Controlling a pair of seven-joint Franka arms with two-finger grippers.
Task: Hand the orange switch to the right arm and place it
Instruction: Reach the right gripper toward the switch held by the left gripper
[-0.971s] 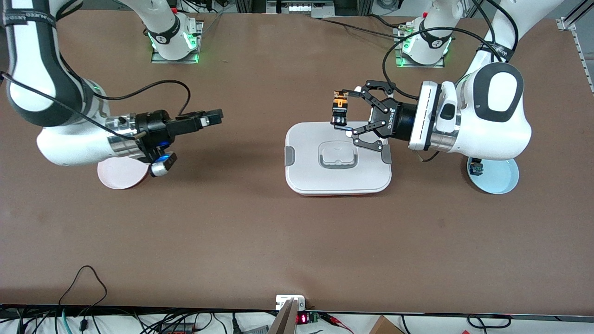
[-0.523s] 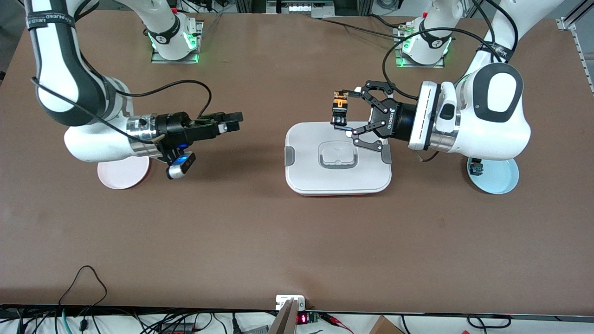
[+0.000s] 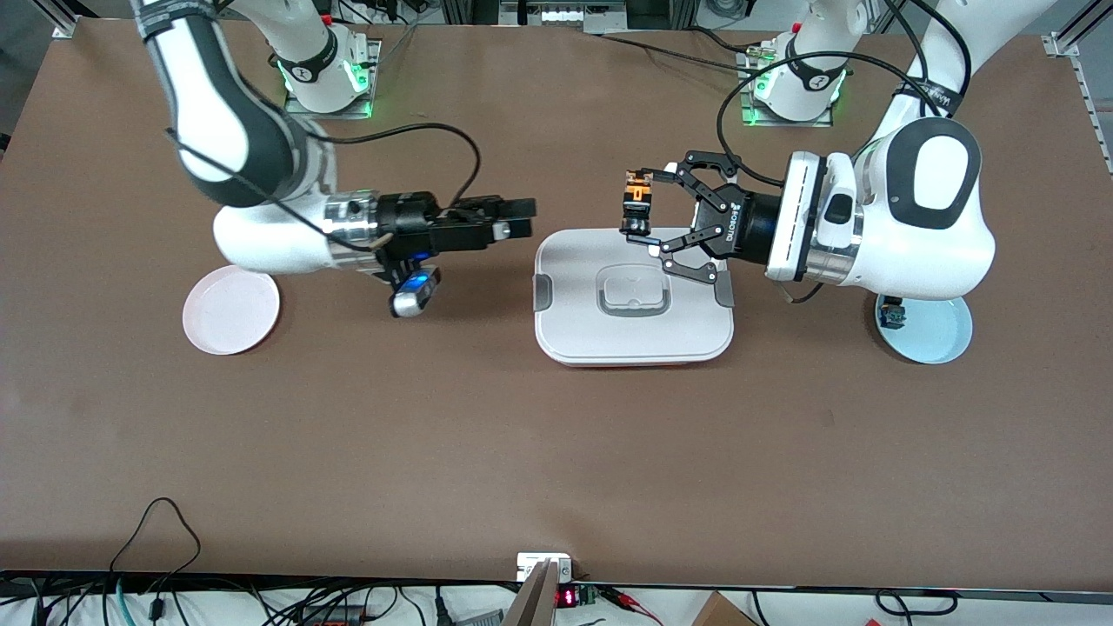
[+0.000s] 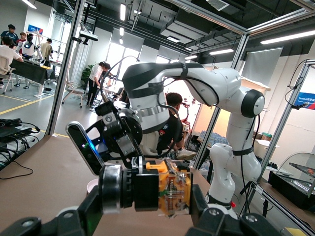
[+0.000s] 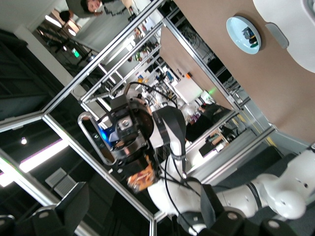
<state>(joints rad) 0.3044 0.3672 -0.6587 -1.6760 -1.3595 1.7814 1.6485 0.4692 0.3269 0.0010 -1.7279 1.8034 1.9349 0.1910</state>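
Observation:
The orange switch is a small black-and-orange push button, held up in the air over the edge of the white lidded box nearest the robots' bases. My left gripper, a black claw, is shut on it, one pad on each end of the switch. My right gripper hangs open above the bare table, just off the box's end toward the right arm, pointing at the switch with nothing between its fingers. In the right wrist view the switch shows ahead, apart from the fingers.
A pink plate lies toward the right arm's end of the table. A pale blue plate lies toward the left arm's end with a small blue-and-green switch on it, partly under the left arm.
My right arm has swung from above the pink plate toward the box and the held switch, gripper still open. The left arm and the switch have stayed where they were.

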